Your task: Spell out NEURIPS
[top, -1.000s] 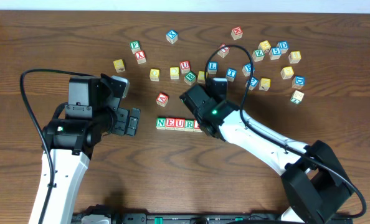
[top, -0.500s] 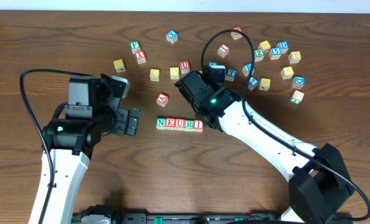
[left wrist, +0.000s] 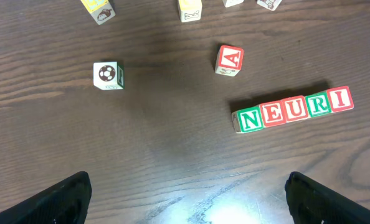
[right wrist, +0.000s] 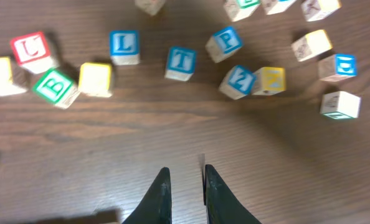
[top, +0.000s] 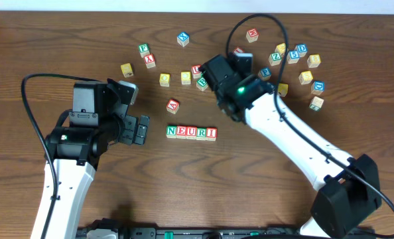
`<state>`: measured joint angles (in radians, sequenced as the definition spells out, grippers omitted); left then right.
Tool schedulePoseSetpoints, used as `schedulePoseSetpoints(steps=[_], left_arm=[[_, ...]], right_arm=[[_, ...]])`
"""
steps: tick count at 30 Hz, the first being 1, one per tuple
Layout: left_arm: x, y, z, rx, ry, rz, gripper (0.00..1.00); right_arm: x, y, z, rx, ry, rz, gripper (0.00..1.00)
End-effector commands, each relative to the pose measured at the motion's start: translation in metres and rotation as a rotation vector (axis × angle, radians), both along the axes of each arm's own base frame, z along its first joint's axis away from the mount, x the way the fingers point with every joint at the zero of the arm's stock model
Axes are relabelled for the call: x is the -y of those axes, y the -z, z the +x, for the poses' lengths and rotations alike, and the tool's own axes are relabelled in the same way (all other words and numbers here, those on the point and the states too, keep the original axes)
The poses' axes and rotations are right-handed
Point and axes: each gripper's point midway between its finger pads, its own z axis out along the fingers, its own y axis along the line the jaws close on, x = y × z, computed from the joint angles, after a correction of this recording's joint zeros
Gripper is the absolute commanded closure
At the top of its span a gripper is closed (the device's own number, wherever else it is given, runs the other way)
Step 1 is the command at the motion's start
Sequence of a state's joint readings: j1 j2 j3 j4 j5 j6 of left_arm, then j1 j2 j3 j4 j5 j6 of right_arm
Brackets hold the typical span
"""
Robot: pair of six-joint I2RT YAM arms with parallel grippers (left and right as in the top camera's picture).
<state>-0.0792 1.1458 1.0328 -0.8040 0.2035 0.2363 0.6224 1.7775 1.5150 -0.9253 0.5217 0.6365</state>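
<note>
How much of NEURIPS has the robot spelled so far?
Five letters are done: the row reads NEURI. Nothing is in hand; the right fingers hover empty near the blue P cube. P and S are still to add.

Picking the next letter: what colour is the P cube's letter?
White on blue, on the P cube; clearest in the right wrist view.
</note>
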Motion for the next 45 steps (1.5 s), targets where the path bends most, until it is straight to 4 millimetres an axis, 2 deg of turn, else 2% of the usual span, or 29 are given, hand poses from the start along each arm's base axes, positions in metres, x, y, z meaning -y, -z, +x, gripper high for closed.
schedulePoseSetpoints(steps=[1,5,6,8,10,11,15,19,22,26,30,34,40,45], left_arm=[[-0.002,-0.01,0.005,0.03,-0.004,0.009,0.02],[-0.002,-0.01,0.005,0.03,-0.004,0.009,0.02],[-0.002,-0.01,0.005,0.03,-0.004,0.009,0.02],[-0.002,-0.01,0.005,0.03,-0.004,0.009,0.02],[-0.002,-0.01,0.005,0.03,-0.004,0.009,0.02],[-0.002,-0.01,0.005,0.03,-0.004,0.009,0.02],[-0.002,-0.01,0.005,0.03,-0.004,0.009,0.02],[-0.002,-0.01,0.005,0.03,-0.004,0.009,0.02],[-0.002,-0.01,0.005,0.03,-0.004,0.009,0.02],[-0.002,-0.01,0.005,0.03,-0.004,0.009,0.02],[-0.002,-0.01,0.005,0.03,-0.004,0.009,0.02],[-0.002,-0.01,0.005,0.03,-0.004,0.009,0.02],[-0.002,-0.01,0.005,0.03,-0.004,0.009,0.02],[-0.002,-0.01,0.005,0.03,-0.004,0.009,0.02]], right_arm=[[0.017,-0.02,0.012,0.016,0.038,0.047,0.8],[0.029,-0.023,0.021,-0.03,0.031,0.137,0.71],[0.032,-0.027,0.026,-0.043,0.009,0.17,0.63],[0.038,-0.031,0.031,-0.054,-0.018,0.197,0.55],[0.045,-0.036,0.035,-0.061,-0.037,0.213,0.53],[0.056,-0.042,0.036,-0.072,-0.04,0.218,0.48],[0.08,-0.058,0.036,-0.086,-0.023,0.21,0.44],[0.089,-0.072,0.037,-0.1,-0.055,0.22,0.38],[0.092,-0.073,0.039,-0.124,-0.076,0.211,0.32],[0.087,-0.059,0.045,-0.215,-0.125,0.2,0.24],[0.084,-0.036,0.06,-0.31,-0.139,0.173,0.27],[0.083,-0.012,0.076,-0.373,-0.163,0.15,0.23],[0.097,0.023,0.089,-0.442,-0.175,0.131,0.23],[0.119,0.054,0.099,-0.49,-0.203,0.09,0.22]])
